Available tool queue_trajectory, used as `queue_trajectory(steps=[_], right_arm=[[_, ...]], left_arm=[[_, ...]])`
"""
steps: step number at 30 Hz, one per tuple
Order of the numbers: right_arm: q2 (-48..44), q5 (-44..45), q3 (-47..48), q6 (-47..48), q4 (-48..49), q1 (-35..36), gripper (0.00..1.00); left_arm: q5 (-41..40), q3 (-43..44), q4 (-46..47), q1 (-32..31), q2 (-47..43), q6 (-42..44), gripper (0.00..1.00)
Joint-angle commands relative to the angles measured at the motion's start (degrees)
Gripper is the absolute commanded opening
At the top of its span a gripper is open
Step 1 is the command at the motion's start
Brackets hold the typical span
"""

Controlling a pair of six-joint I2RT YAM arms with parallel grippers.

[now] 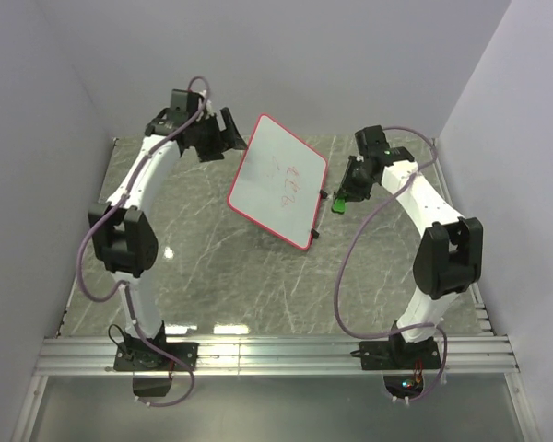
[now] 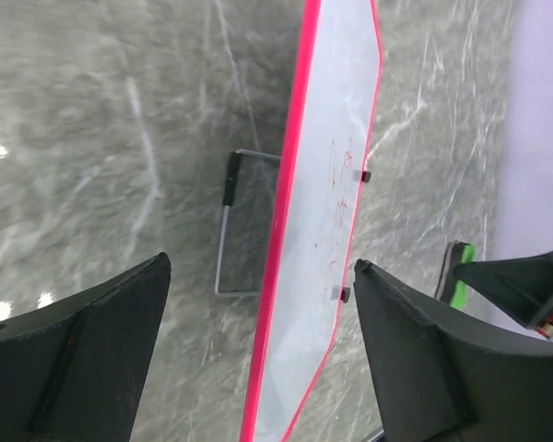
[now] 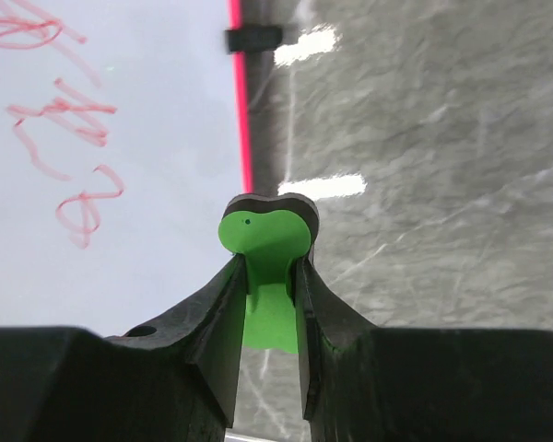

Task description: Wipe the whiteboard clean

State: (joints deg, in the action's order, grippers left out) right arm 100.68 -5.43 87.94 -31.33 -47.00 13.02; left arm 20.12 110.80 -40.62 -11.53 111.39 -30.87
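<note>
Left end effector (image 2: 258, 272): fingers spread wide, holding nothing, just left of the whiteboard's rim.
Whiteboard (image 1: 278, 180): red-rimmed, propped tilted on the counter between both arms.
Writing (image 3: 64, 157): red scribbles on the whiteboard's face, unreadable.
Right end effector (image 3: 267, 265): clamped on a green eraser (image 3: 265, 241), just right of the whiteboard.
Counter (image 1: 212, 258): grey veined marble, glossy with light glints.
Room: plain pale walls (image 1: 286, 55) behind and beside the whiteboard.

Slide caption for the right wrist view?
Right jaws shut on the green eraser near the red scribbles on the whiteboard.
</note>
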Motion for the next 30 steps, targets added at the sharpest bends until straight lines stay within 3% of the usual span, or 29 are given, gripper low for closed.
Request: queue_trajectory(steps=[1,5,10,16,17,20,23,30], right_arm=[[-3.30,-7.99,-2.25,-1.62,3.31,-0.71,0.00],[-5.58,-19.31,-4.18,-6.35,13.31,-0.45,0.00],[-3.83,-26.38,-0.67,-12.16,19.04,0.52,0.00],[4.16,-30.08,7.49,-15.52,26.35,3.41,0.00],[7.21,-30.08,11.51,-15.43,25.65,3.94,0.00],[13.56,-28.94,20.67,-14.81,21.52,6.58,0.00],[17.43,-27.09,25.77,-14.81,19.41,9.03,0.00],[21.39,-23.05,26.67,-15.69,19.14,11.77,0.00]], left_arm=[[3.34,3.02,2.46,-0.78,3.56,0.47,0.86],[8.35,4.05,6.96,-0.86,8.82,-1.11,0.76],[13.19,4.50,10.74,-2.00,12.61,-3.23,0.74],[15.21,1.88,12.32,-2.88,12.36,-2.88,0.43],[14.95,0.57,12.23,-3.06,11.92,-2.01,0.24],[13.37,-1.99,11.27,-3.59,10.25,-0.24,0.00],[13.37,-3.92,11.00,-3.76,9.28,0.64,0.00],[13.37,-3.84,8.55,-4.03,8.84,1.96,0.00]])
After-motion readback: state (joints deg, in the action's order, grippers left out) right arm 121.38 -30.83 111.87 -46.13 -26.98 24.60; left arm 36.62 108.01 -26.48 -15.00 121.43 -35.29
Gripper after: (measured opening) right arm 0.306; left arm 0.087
